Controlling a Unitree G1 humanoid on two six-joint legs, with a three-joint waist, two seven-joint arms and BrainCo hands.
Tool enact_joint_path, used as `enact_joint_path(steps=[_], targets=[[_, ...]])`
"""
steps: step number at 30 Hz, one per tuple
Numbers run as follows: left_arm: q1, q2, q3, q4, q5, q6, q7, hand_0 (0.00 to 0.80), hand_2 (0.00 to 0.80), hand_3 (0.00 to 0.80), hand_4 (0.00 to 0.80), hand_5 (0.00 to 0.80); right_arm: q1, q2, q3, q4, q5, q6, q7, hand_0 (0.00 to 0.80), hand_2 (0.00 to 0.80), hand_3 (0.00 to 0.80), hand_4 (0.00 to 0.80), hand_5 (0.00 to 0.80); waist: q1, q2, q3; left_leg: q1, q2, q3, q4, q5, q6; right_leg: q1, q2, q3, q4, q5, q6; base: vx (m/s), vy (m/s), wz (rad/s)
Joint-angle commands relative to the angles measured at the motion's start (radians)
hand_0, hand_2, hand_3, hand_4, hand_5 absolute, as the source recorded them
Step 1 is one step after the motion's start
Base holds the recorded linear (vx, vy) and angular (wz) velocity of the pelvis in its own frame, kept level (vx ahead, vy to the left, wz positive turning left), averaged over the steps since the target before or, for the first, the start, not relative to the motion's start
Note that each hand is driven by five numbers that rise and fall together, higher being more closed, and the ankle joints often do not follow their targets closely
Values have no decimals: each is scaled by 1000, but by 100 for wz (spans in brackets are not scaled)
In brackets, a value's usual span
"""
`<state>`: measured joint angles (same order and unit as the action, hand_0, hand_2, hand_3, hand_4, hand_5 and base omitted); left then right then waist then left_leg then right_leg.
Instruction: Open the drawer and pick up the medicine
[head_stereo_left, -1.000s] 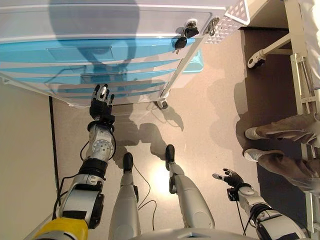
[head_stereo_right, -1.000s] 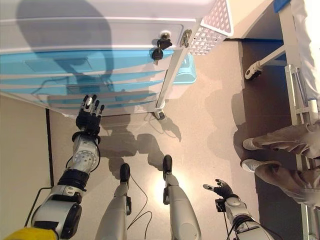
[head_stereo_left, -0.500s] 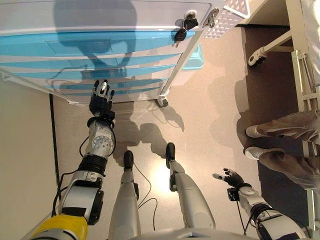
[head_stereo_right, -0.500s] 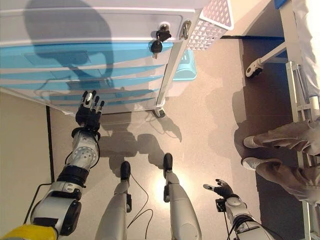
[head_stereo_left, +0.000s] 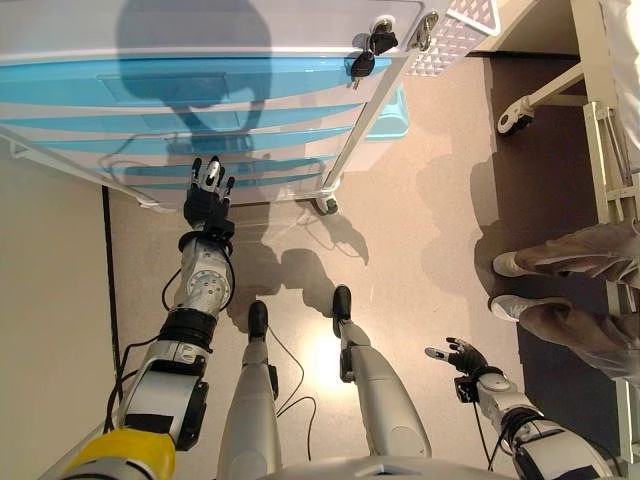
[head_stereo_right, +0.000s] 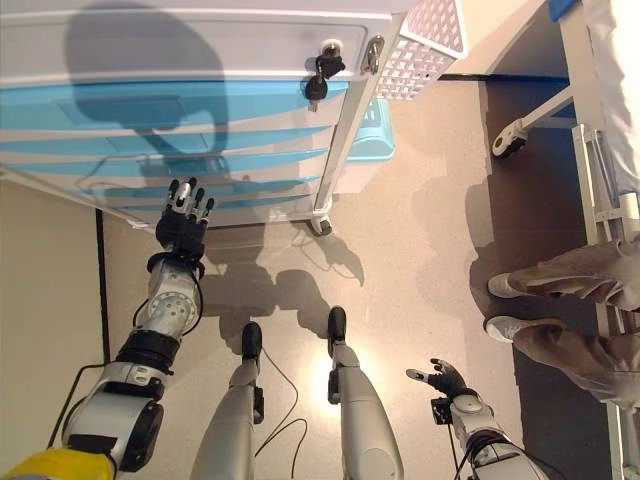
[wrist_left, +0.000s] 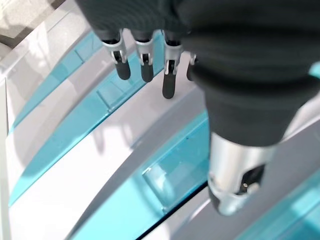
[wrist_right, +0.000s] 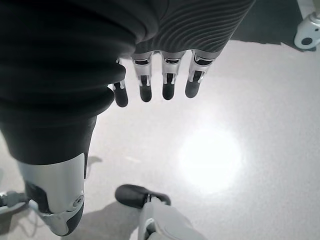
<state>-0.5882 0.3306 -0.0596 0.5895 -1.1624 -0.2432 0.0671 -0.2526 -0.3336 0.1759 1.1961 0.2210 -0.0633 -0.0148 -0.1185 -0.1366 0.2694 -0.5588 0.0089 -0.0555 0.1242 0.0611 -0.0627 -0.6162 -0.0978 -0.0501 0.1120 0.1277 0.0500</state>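
Note:
A white cabinet (head_stereo_left: 200, 30) with several shut blue drawers (head_stereo_left: 200, 90) stands ahead, seen from above. Keys (head_stereo_left: 362, 62) hang from a lock at its top right corner. My left hand (head_stereo_left: 206, 195) reaches toward the lower drawer fronts with straight fingers, close to them; in the left wrist view its fingers (wrist_left: 145, 65) hover just off a blue drawer front (wrist_left: 125, 145) with a recessed pull. My right hand (head_stereo_left: 462, 355) hangs low at the right, fingers relaxed over bare floor. No medicine shows in any view.
A white perforated basket (head_stereo_left: 460, 30) hangs on the cabinet's right side. A light-blue bin (head_stereo_left: 392, 115) sits behind the cabinet's caster (head_stereo_left: 325, 205). A person's legs and shoes (head_stereo_left: 530, 290) stand at the right beside a bed frame (head_stereo_left: 600, 120).
My left hand has edged forward and slightly right, closer to the lower drawers. The view has shifted a little. The right hand has not moved.

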Motion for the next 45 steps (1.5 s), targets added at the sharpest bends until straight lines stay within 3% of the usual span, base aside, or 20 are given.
enact_joint_path(steps=[1, 5, 9, 17, 35, 45], targets=[[-149, 49, 28, -135, 16, -78, -68, 0, 0, 0, 0, 0, 43, -57, 57, 9, 16, -11, 1, 0, 0, 0, 0, 0, -31, 20, -65, -61, -45, -35, 66, -55, 49, 20, 17, 3, 22, -26, 41, 0, 0, 0], [-151, 53, 40, -103, 42, -91, -33, 0, 0, 0, 0, 0, 40, -55, 59, 11, 18, -11, -3, 0, 0, 0, 0, 0, -31, 18, -63, -61, -45, -34, 65, -54, 49, 20, 18, 4, 21, -25, 42, 0, 0, 0], [-135, 68, 72, 22, 105, -79, 32, 0, 0, 0, 0, 0, 36, -50, 62, 15, 18, -9, -18, 0, 0, 0, 0, 0, -33, 20, -66, -60, -42, -30, 65, -55, 49, 19, 19, 6, 21, -25, 42, 0, 0, 0], [-88, 59, 133, 154, 124, -52, 59, 0, 0, 0, 0, 0, 33, -45, 51, 9, 22, -11, -39, 0, 0, 0, 0, 0, -33, 20, -71, -63, -39, -23, 67, -59, 49, 13, 19, 10, 24, -26, 42, 0, 0, 0], [-98, 67, 149, 226, 144, -44, 72, 0, 0, 0, 0, 0, 43, -53, 48, 13, 22, -15, -49, 0, 0, 0, 0, 0, -41, 18, -90, -72, -35, -20, 70, -61, 47, 4, 22, 14, 26, -27, 41, 0, 0, 0], [-153, 84, 111, 217, 144, -40, 70, 0, 0, 0, 0, 0, 45, -62, 58, 17, 20, -10, -44, 0, 0, 0, 0, 0, -49, 16, -96, -77, -34, -21, 71, -61, 47, 0, 24, 14, 26, -24, 42, 0, 0, 0]])
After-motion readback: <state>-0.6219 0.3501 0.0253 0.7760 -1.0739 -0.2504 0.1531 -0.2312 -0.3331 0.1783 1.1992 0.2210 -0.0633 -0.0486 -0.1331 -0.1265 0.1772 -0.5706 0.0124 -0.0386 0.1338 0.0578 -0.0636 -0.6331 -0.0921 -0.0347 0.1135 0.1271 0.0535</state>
